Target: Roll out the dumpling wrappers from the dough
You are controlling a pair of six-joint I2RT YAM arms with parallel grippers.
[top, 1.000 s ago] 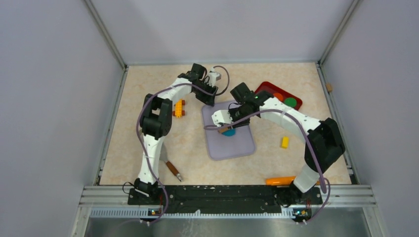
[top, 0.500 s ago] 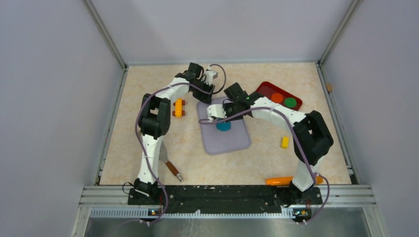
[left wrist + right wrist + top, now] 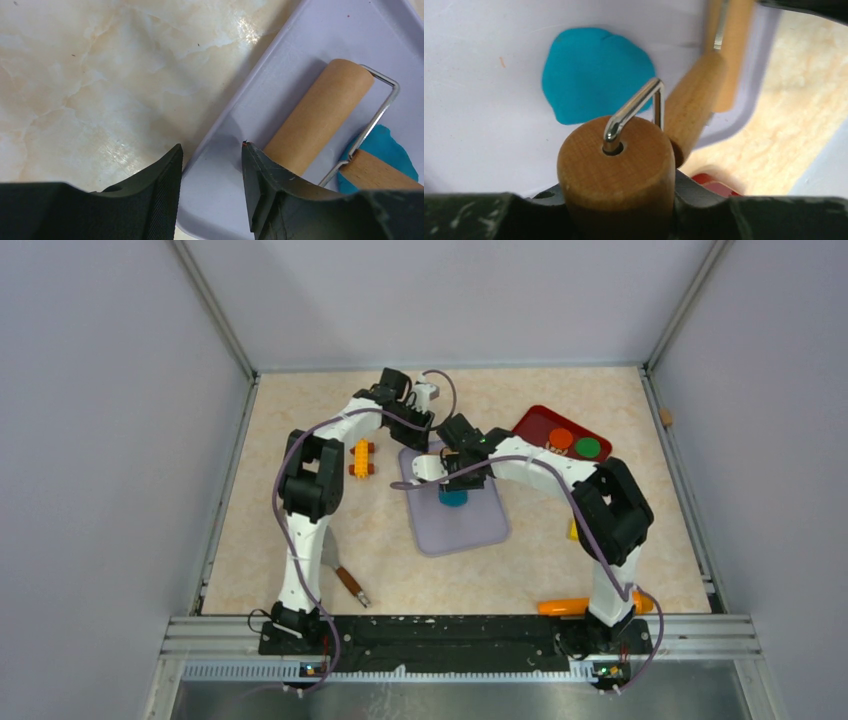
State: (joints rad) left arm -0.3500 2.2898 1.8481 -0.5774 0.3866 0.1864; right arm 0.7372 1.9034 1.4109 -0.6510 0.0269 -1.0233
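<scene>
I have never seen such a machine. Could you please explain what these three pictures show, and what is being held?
These are two robot arms bolted to a table. One picture looks down from above; the other two come from a camera on each wrist. In the middle lies a lavender mat with flattened blue dough on it. The right pincer grips the handle of a wooden roller, whose drum is beside the dough. The left pincer holds nothing; its fingers stand apart over the mat's edge. Nearby lie a red tray and coloured blocks.
</scene>
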